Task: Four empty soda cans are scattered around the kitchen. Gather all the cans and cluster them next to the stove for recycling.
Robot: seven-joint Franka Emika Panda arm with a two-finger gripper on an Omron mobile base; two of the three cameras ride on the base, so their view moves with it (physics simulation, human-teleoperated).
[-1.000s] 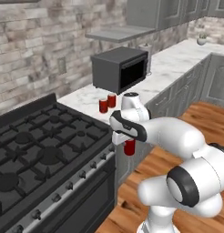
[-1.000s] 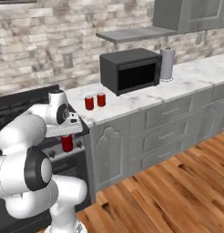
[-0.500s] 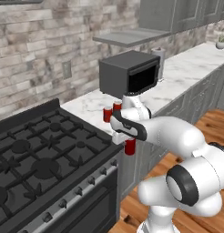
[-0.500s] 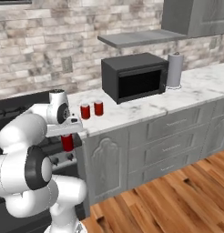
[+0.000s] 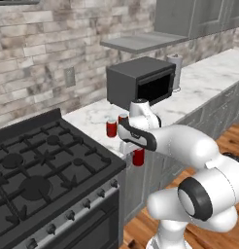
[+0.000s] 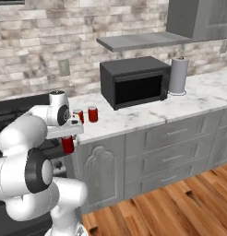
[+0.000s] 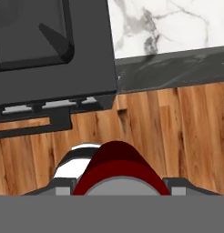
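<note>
2 red cans (image 5: 111, 128) on counter (image 5: 204, 78) mid-frame by stove (image 5: 39, 170) | jaws clamped on third can (image 5: 138, 157) | fourth unseen

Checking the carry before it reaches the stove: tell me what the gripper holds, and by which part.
The gripper is shut on a red soda can, hanging below the hand; it looks gripped by its upper sides, though the exact contact is hidden.

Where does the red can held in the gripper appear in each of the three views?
Left base view: held can just right of centre, below the counter edge.
Right base view: held can at left, in front of the stove.
Hand view: held can bottom centre.
Shared landmark: stove.
</note>
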